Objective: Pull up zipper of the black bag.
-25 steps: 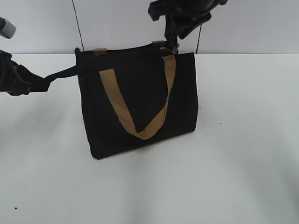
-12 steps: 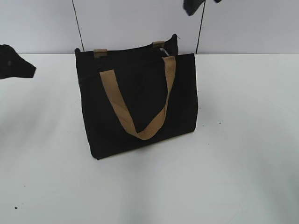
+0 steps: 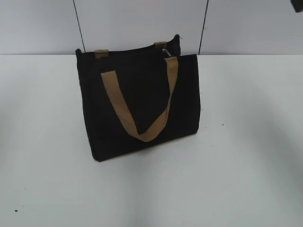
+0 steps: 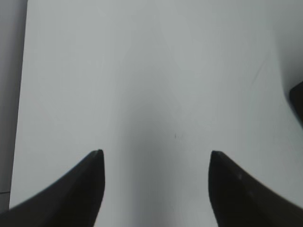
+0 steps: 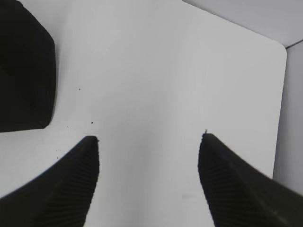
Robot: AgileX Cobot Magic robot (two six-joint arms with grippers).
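Bag: the black bag [image 3: 142,104] stood upright on the white table [image 3: 246,165]. Left gripper [image 4: 156,156] and right gripper [image 5: 149,139] both hung spread apart over bare tabletop, well clear; the bag showed at each wrist view's edge.

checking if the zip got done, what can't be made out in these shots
- Zipper: in the exterior view it runs along the black bag top rim, black on black, too small to tell whether it is closed.
- Bag in the wrist views: cut off by the frame edge, only a corner shows.
- Both arms: outside the exterior view, except a bit of the right arm at the top right corner.
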